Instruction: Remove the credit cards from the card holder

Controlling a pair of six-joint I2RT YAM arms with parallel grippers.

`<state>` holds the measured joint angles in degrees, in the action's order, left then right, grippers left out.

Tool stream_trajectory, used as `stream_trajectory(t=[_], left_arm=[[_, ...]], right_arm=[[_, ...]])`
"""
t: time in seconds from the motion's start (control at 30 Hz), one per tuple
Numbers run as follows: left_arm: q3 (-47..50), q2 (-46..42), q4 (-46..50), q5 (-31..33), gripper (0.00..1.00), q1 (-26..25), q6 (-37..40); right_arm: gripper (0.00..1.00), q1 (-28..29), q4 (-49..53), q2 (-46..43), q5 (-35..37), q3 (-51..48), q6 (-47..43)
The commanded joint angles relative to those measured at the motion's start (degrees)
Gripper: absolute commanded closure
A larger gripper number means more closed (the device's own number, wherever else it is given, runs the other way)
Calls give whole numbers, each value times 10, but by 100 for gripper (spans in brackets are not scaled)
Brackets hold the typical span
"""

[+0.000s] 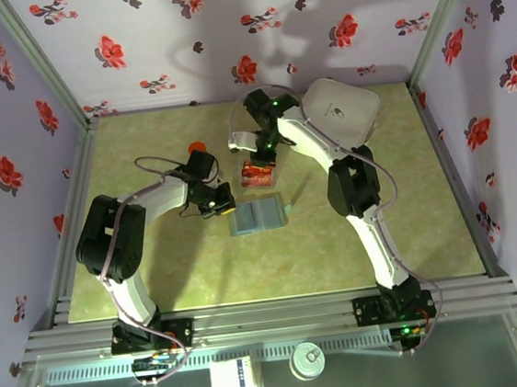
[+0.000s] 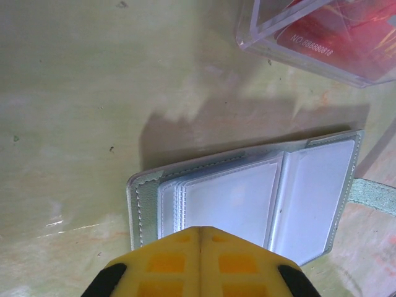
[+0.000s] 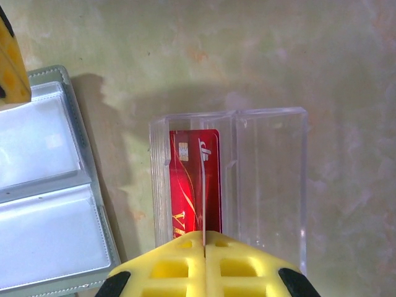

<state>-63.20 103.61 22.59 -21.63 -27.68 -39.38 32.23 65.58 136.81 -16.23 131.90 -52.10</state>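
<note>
One glossy red card (image 3: 185, 192) lies inside a clear box (image 3: 272, 185).

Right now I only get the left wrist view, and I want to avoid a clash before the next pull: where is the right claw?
Observer: The right claw hangs over the clear box, just on the far side of the card holder.
Operator: Is it carrying anything?
Observer: It is shut on a thin card, seen edge-on between its fingers.
Operator: Where in the box is there room?
Observer: A red card lies in the compartment nearer the holder; the other compartment looks empty.
</note>
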Motion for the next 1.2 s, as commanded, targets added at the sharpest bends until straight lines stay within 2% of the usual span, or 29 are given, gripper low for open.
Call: stream_trajectory(t=[0.0, 0.2, 0.3, 0.6, 0.87, 0.97, 1.17], left_arm=[[-13, 12, 11, -9, 100, 5, 15], [-10, 10, 5, -9, 100, 5, 10], [-10, 10, 4, -10, 100, 5, 10], [-13, 3, 3, -12, 100, 5, 12], [2, -28, -7, -9, 100, 5, 4], [13, -38, -12, -7, 100, 3, 1], [43, -54, -14, 5, 100, -5, -5]], right_arm=[[96, -4, 14, 17, 14, 13, -9], [84, -4, 5, 4, 20, 11, 12], [84, -4, -9, -16, 20, -9, 25], [82, -3, -145, -131, 16, -177, 132], [81, 4, -318, -235, -15, -365, 357], [82, 7, -362, -250, -43, -411, 454], [79, 28, -468, -263, -43, -496, 649]])
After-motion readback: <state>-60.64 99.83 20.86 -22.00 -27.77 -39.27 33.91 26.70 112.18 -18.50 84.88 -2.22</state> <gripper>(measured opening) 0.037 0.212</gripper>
